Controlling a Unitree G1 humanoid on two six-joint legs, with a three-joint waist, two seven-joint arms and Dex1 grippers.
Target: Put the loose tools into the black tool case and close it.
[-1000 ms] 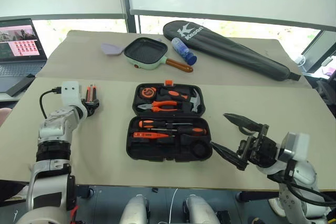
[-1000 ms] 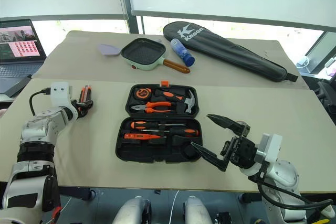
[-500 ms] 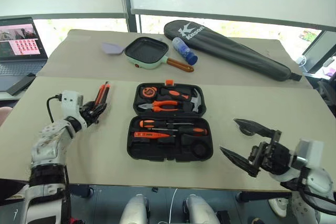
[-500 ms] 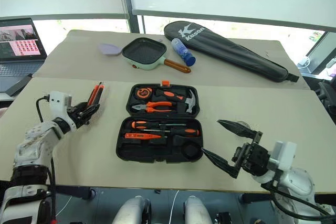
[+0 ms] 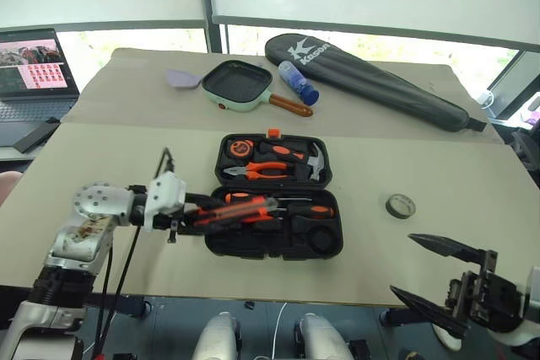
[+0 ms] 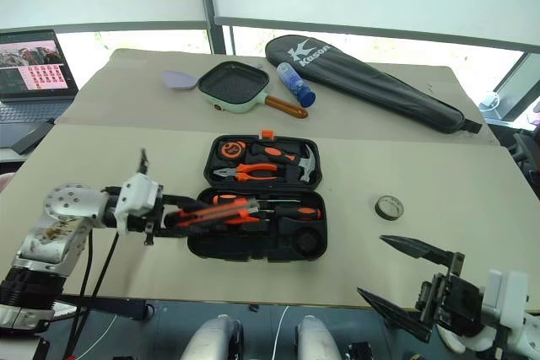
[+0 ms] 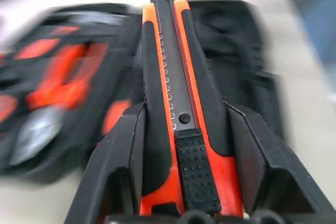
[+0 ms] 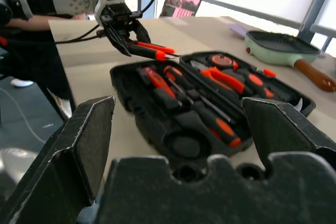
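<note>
Left pincer [image 5: 196, 211] grips the utility knife [image 5: 236, 210] over the open tool case's [image 5: 272, 206] near-left part; right pincer [image 5: 443, 276] gapes empty.

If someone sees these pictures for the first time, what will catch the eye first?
Probably the open black tool case at the middle of the table, full of orange-handled tools. The left gripper holds an orange utility knife over its left side. A small tape roll lies alone to its right.

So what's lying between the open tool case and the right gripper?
The small black tape roll lies alone on the table, between the black tool case and the open right gripper, seen in both eye views.
</note>
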